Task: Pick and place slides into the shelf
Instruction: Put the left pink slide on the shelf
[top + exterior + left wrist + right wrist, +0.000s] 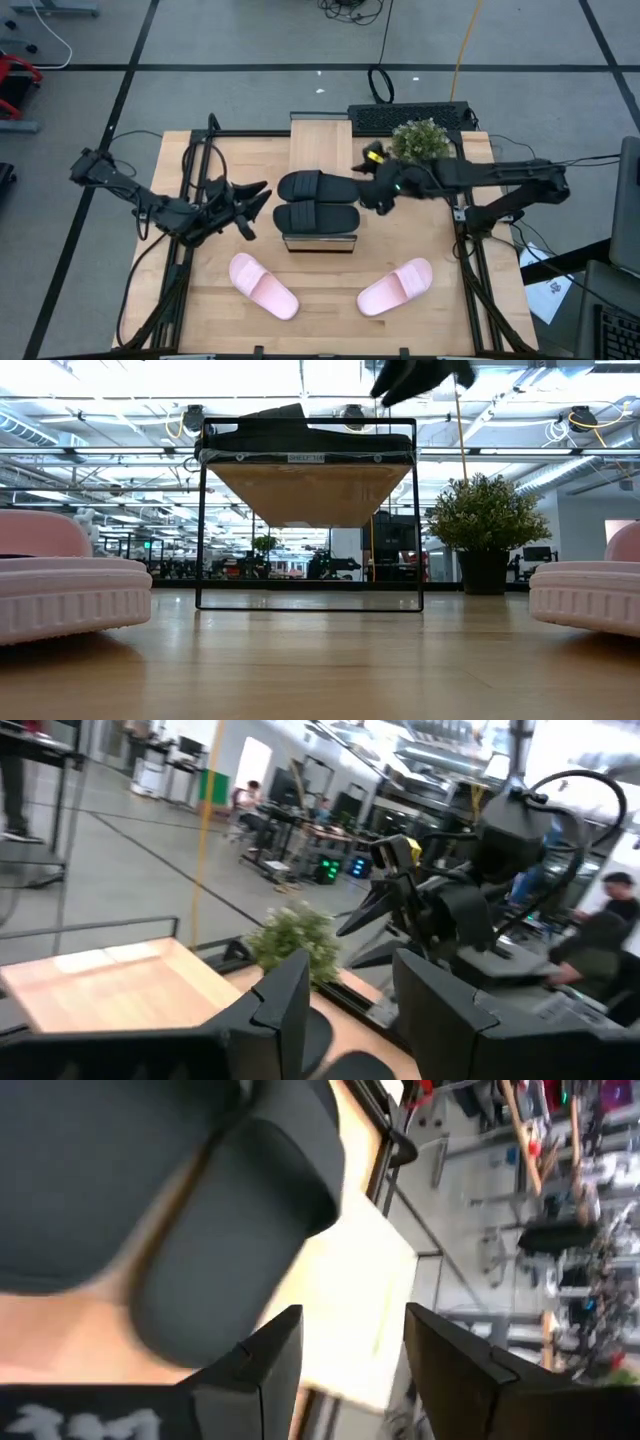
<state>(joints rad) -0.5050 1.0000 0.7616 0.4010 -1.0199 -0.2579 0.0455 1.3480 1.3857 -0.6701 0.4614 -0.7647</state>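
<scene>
Two black slides lie side by side on the near part of the shelf's [320,140] plank top: the far one [312,185] and the near one [316,217]. In the low view they show as a dark layer [300,440] on the rack. Two pink slides rest soles down on the table nearer the front, one at the left [263,286] and one at the right [395,287]. My left gripper [262,200] hovers open just left of the shelf. My right gripper [358,190] is open just right of the far black slide, raised above shelf height [420,375]. The right wrist view shows a black slide and the plank [350,1280] beyond its fingers.
A small potted plant [420,140] stands at the table's far right, with a keyboard [405,117] behind it. The far half of the plank is bare. The table's metal frame runs along its left and right edges. Bare tabletop lies between the pink slides.
</scene>
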